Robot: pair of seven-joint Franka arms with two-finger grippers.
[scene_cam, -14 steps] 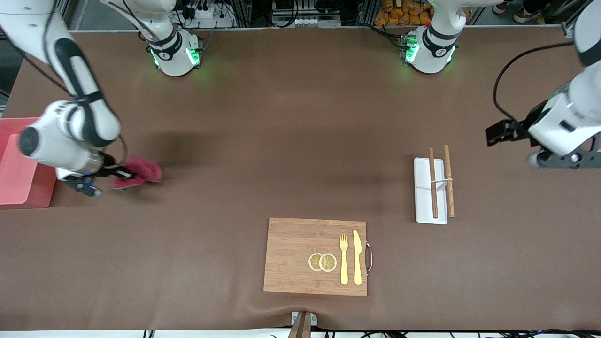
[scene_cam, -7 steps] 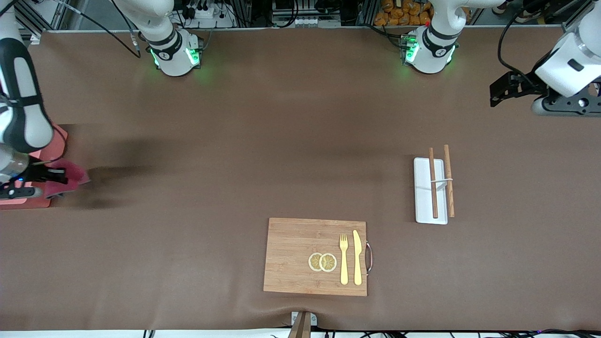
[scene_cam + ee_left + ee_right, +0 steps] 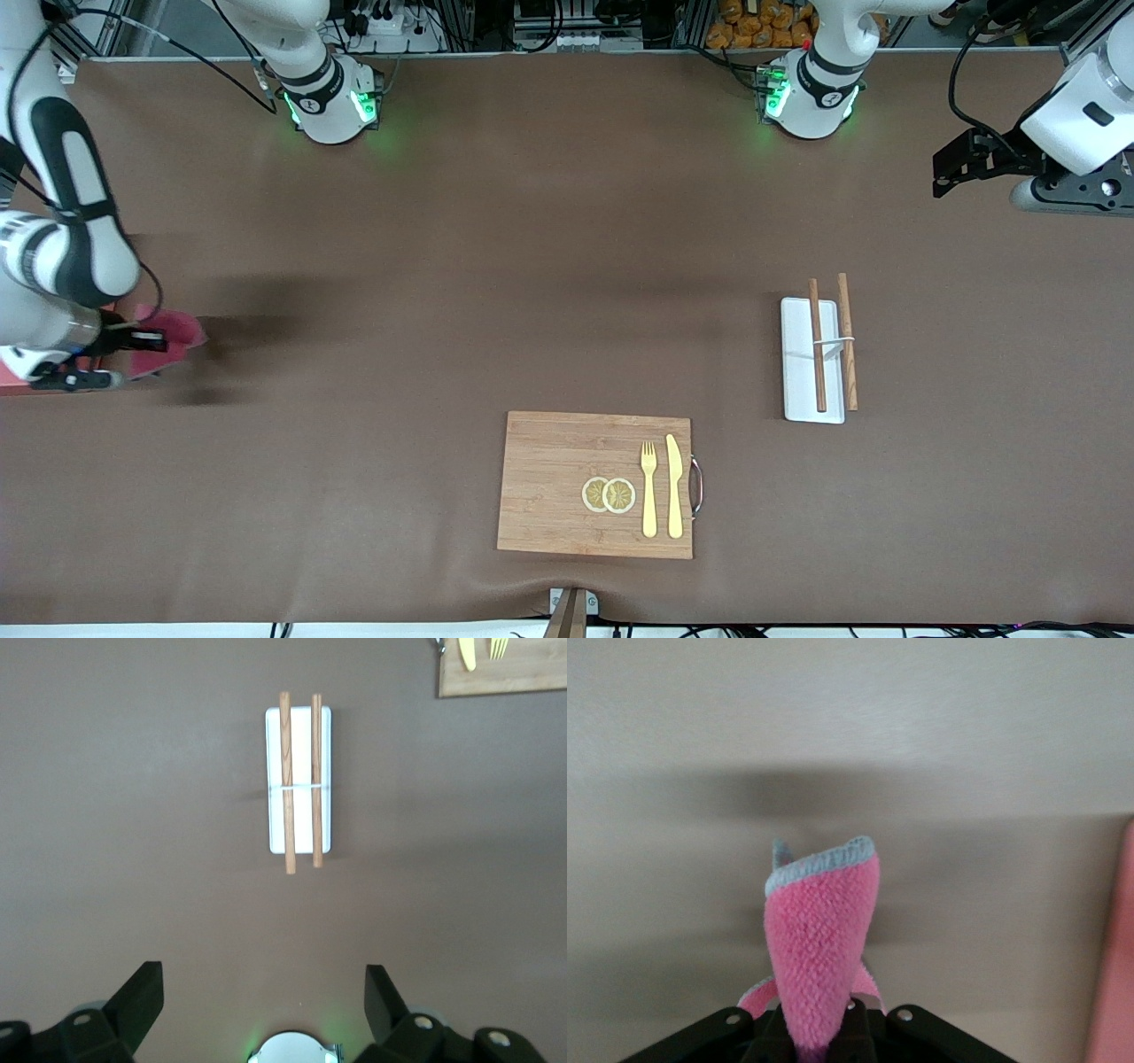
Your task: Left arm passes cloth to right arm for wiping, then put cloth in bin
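Because the cloth point(image 3: 168, 335) is soft, light and limp, a pinch on one bunched edge should suffice; the right gripper point(image 3: 133, 341) is clamped on it at the bin point(image 3: 11, 385) edge, the rest drooping. The right wrist view alone shows its pale hem. The left gripper point(image 3: 952, 168), jaws apart, waits above the table.

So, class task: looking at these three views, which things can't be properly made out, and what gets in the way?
- Bin: front view, mostly cut off by the frame edge and covered by the right arm; whether the cloth hangs over it is unclear.
- Right gripper: right wrist view, fingertips buried in the cloth.
- Left gripper: left wrist view, only its finger ends show, open.
- Wooden board: left wrist view, cropped at the corner.
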